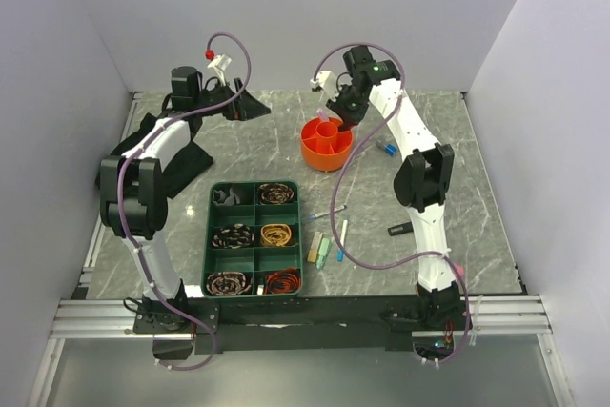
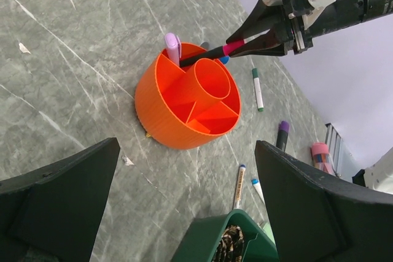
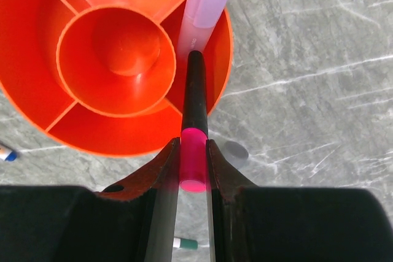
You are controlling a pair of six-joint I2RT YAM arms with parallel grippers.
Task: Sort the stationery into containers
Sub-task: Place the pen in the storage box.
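The round orange pot (image 1: 326,143) stands at the table's middle back, with a central tube and divided sections. A lilac marker (image 3: 209,4) stands in one rim section. My right gripper (image 3: 193,164) is shut on the pink cap of a black pen (image 3: 195,90), tilted, with its far end inside the pot beside the lilac marker. In the left wrist view the pen (image 2: 202,55) crosses the pot (image 2: 187,99) rim. My left gripper (image 1: 250,107) is open and empty, above the table left of the pot.
A green divided tray (image 1: 254,184) of hair bands sits front centre. Loose pens (image 1: 343,231), pale blocks (image 1: 319,250) and a black marker (image 1: 400,229) lie right of it. A blue-capped piece (image 1: 389,149) lies right of the pot. A green-capped pen (image 2: 257,89) lies in front of it.
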